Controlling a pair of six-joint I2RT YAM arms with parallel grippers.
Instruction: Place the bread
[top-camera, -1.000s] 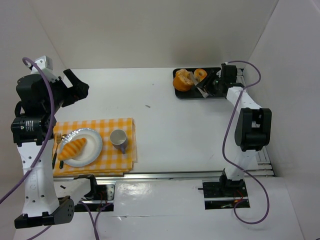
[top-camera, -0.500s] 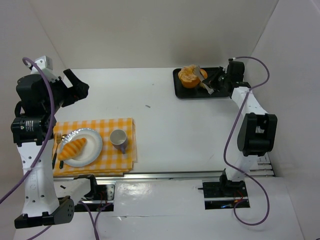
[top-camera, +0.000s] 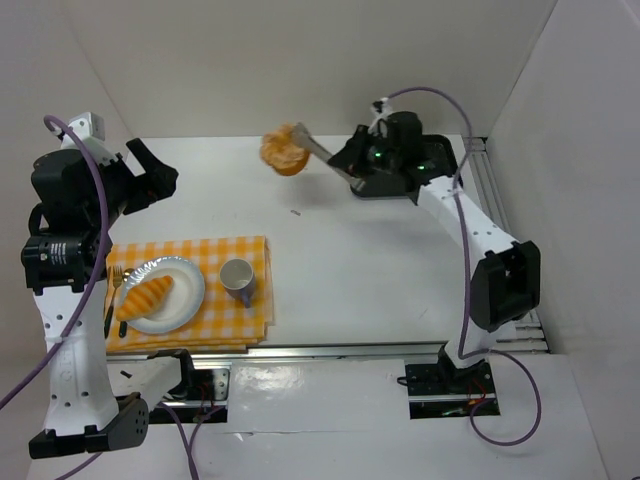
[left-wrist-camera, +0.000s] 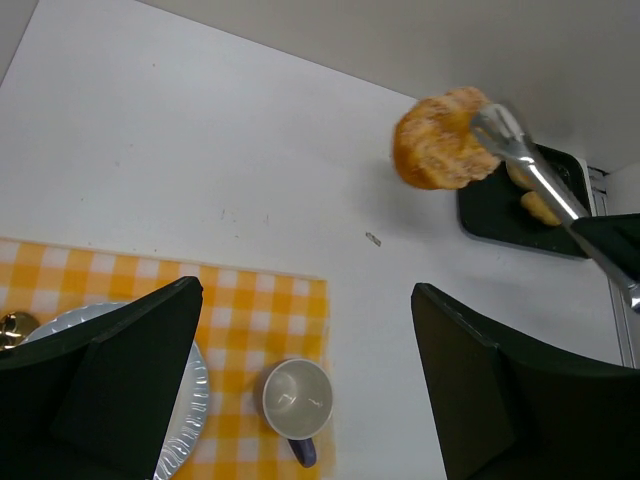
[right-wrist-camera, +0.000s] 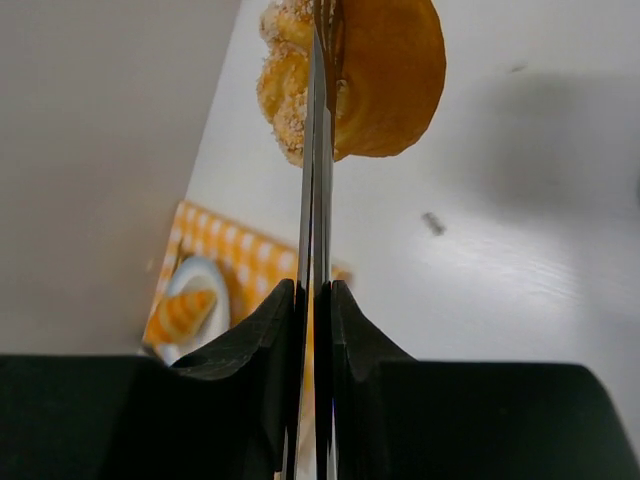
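Observation:
My right gripper (top-camera: 362, 165) is shut on a pair of metal tongs (top-camera: 320, 152). The tongs pinch a round sugared golden bread (top-camera: 284, 152) and hold it in the air above the back middle of the table. The right wrist view shows my right gripper (right-wrist-camera: 315, 290), the closed tongs (right-wrist-camera: 316, 200) and the bread (right-wrist-camera: 370, 75) at their tip. The bread also shows in the left wrist view (left-wrist-camera: 440, 140). My left gripper (top-camera: 155, 170) is open and empty, high above the table's left side, and also shows in its own view (left-wrist-camera: 307, 290).
A yellow checked cloth (top-camera: 190, 250) at the front left carries a silver plate (top-camera: 190, 298) with a striped bread (top-camera: 145, 297), a fork (top-camera: 115, 275) and a cup (top-camera: 238, 277). A black tray (left-wrist-camera: 490, 215) with more bread (left-wrist-camera: 540, 205) sits at the back right.
My right arm has lifted the bread off the black tray in the tongs and swung it left, out over the table. The left arm has not moved.

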